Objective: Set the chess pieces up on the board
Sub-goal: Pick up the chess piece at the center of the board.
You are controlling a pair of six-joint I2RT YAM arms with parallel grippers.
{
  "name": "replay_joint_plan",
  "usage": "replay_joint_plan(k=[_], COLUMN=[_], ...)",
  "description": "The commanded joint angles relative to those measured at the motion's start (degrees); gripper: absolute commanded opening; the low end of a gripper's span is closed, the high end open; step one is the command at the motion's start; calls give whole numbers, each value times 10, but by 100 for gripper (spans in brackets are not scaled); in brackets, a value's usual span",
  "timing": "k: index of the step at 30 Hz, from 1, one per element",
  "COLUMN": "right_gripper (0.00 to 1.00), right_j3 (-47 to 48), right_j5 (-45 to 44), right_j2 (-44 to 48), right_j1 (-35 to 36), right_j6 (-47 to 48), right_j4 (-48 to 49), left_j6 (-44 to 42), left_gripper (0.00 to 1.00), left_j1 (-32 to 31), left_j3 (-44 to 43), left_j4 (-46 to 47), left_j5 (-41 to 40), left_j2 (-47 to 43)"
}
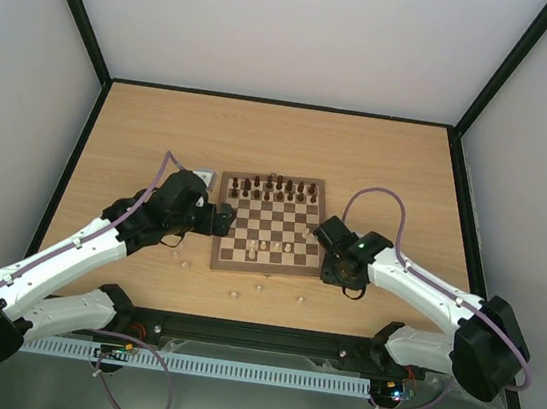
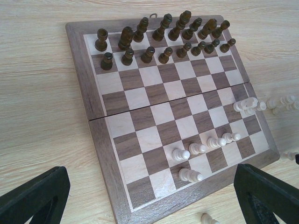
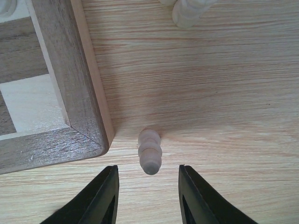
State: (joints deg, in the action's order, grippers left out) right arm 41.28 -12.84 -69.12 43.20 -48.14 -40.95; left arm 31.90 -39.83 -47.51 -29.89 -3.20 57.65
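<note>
1. The board [image 1: 270, 228] lies flat near the middle of the tabletop [image 1: 262, 138], somewhat closer to the near edge.
2. The dark pieces [image 1: 276, 187] stand upright in two rows along the side of the board that faces the tabletop's far edge; the left wrist view shows these rows complete.
3. A few pale pieces [image 1: 270, 249] stand on the rows of the board toward the near edge, short of a full line. The left wrist view shows four of them in a row with one more behind. A small cluster stands at the board's side.
4. Several loose pale pieces [image 1: 234, 291] are scattered on the tabletop between the board and the near edge.
5. The left tool [image 1: 223, 220] hovers just beside the board's left side. Its fingers are spread wide and hold nothing.
6. The right tool [image 3: 148, 186] is low over the tabletop at the board's near right corner.
7. A pale pawn [image 3: 150, 151] stands upright on the tabletop just beside that corner, its top reaching the gap between the fingertips.
8. The right tool's fingers stand narrowly apart on either side of the pawn's top without touching it.
</note>
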Motion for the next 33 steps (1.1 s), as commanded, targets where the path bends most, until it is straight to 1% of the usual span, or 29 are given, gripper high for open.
replay_joint_plan(k=[1, 5, 12, 20, 22, 25, 29, 33], right_gripper=[35, 34, 26, 24, 21, 11, 4, 1], right_j3=[-6, -5, -7, -9, -9, -9, -8, 2], right_j5=[3, 1, -2, -10, -9, -10, -13, -11], right_j2=[-15, -23, -30, -45, -49, -51, -48, -33], right_j1=[5, 4, 5, 5, 5, 5, 5, 5], right_j6=[-6, -6, -9, -15, -15, -16, -16, -14], right_j4=[-8, -8, -9, -13, -13, -13, -13, -19], left_j6=[-5, -5, -5, -5, -6, -7, -8, -8], left_gripper=[99, 99, 99, 99, 99, 99, 99, 99], left_j1=[4, 4, 4, 4, 4, 4, 4, 4], left_j3=[8, 8, 9, 11, 10, 11, 12, 12], left_j4=[6, 6, 7, 9, 11, 11, 13, 14], left_j5=[1, 1, 4, 6, 7, 9, 12, 11], left_j2=[-6, -8, -14, -21, -21, -20, -18, -18])
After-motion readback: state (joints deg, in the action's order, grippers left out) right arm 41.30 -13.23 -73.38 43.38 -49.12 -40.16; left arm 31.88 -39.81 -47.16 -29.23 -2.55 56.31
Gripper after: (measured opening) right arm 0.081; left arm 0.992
